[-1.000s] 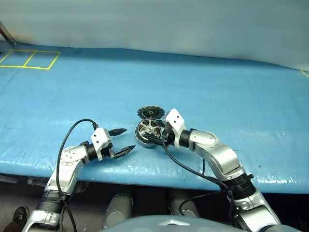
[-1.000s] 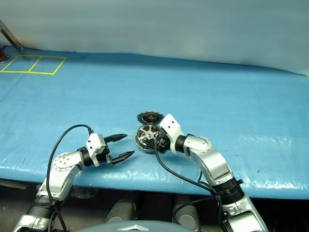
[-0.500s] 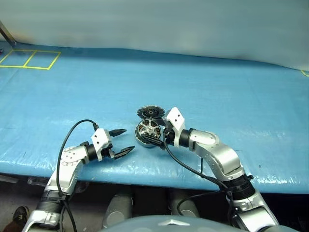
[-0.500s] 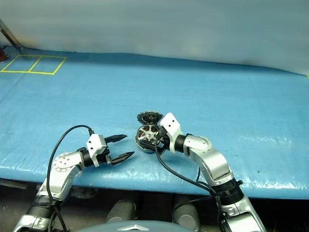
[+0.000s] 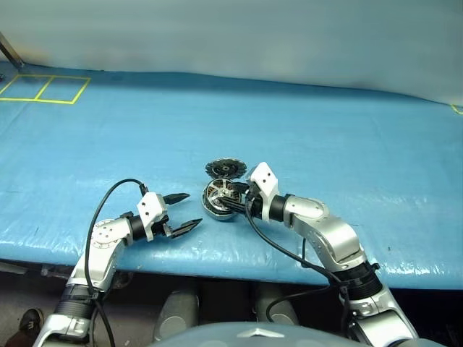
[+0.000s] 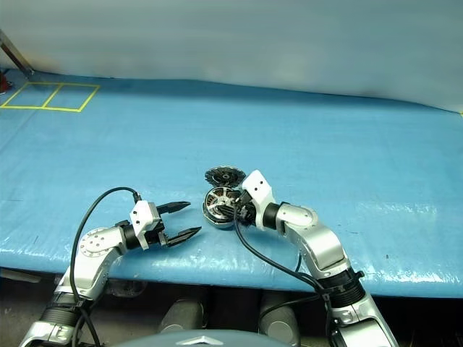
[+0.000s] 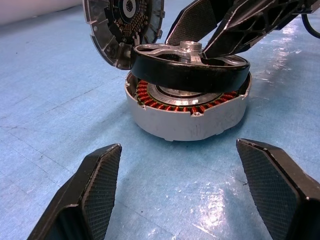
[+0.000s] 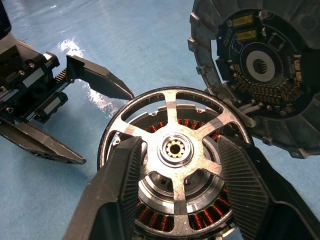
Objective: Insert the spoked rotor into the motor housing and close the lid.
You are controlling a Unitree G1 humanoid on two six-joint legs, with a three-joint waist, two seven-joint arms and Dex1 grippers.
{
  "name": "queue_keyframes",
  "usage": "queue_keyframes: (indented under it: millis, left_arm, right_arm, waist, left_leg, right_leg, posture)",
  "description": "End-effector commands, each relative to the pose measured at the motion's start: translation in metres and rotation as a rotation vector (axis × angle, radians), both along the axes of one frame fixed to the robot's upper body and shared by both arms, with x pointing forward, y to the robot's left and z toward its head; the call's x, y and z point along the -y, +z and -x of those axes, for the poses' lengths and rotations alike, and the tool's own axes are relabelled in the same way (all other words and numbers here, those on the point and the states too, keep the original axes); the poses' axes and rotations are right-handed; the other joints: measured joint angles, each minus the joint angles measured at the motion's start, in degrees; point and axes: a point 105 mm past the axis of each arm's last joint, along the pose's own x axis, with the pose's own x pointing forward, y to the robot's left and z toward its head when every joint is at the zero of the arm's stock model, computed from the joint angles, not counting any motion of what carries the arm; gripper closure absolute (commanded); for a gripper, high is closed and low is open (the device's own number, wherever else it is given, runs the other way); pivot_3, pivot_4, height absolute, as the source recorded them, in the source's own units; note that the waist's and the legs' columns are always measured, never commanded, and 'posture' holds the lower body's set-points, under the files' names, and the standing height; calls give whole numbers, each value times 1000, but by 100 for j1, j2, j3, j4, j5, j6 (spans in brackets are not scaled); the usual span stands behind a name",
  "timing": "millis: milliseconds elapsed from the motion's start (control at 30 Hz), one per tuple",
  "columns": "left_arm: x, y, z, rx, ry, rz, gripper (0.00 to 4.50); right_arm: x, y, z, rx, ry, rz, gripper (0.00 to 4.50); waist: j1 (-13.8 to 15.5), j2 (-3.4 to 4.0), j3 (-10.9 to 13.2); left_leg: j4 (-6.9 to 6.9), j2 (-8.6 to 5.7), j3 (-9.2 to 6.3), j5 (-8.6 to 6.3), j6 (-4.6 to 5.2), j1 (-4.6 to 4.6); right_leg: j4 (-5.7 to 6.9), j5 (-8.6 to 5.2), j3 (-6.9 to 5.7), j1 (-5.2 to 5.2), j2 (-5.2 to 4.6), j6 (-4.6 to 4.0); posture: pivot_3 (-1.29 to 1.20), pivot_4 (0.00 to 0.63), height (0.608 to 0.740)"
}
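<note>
The motor housing [image 7: 190,117], a silver can with copper windings, stands on the blue table. On top of it the spoked rotor [image 7: 185,65] lies tilted, one side raised. My right gripper [image 8: 177,142] reaches over the rotor, and its fingers [image 8: 127,170] straddle the hub with small gaps on both sides. Behind the housing the lid [image 8: 260,70] leans against it, its dark circuit side showing. Near the table's front edge, my left gripper [image 5: 184,211] stands open and empty, apart from the housing and pointing at it.
The blue sheet covers the whole table [image 5: 325,130], with its front edge just below both arms. Yellow tape squares [image 5: 43,88] mark the far left corner. A black cable [image 5: 282,249] hangs from my right wrist.
My right gripper's fingers have drawn closer together around the rotor's hub. The left arm, the housing and the lid have stayed put.
</note>
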Motion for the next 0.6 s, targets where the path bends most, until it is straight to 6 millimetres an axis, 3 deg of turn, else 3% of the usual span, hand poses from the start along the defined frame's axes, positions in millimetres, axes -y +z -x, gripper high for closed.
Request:
queue_keyframes:
  millis: [33,100,200,333,600]
  left_arm:
    - [-3,6,-2,33,3,-7,474]
    - [-3,5,-2,33,4,-9,474]
    - [-4,5,-2,33,8,-11,474]
    - [-4,4,-2,30,11,-14,474]
    - [-4,3,-2,27,13,-15,474]
  right_arm:
    - [-2,8,0,24,6,-14,2203]
    - [-2,8,1,21,9,-14,2203]
    - [-2,8,1,17,12,-18,2727]
    - [-2,8,1,18,14,-21,4059]
    - [-4,15,3,47,28,-20,4144]
  waist:
    - [0,0,0]
    - [0,0,0]
    - [-1,0,0]
    - [0,0,0]
    - [1,0,0]
  left_leg:
    - [0,0,0,0,0,0]
    - [0,0,0,0,0,0]
    - [0,0,0,0,0,0]
    - [0,0,0,0,0,2]
    - [0,0,0,0,0,3]
  right_leg:
    - [0,0,0,0,0,0]
    - [0,0,0,0,0,0]
    - [0,0,0,0,0,0]
    - [1,0,0,1,0,0]
    - [2,0,0,2,0,0]
  posture:
    - [0,150,740]
    - [0,150,740]
    - [0,150,740]
    - [0,150,740]
    - [0,150,740]
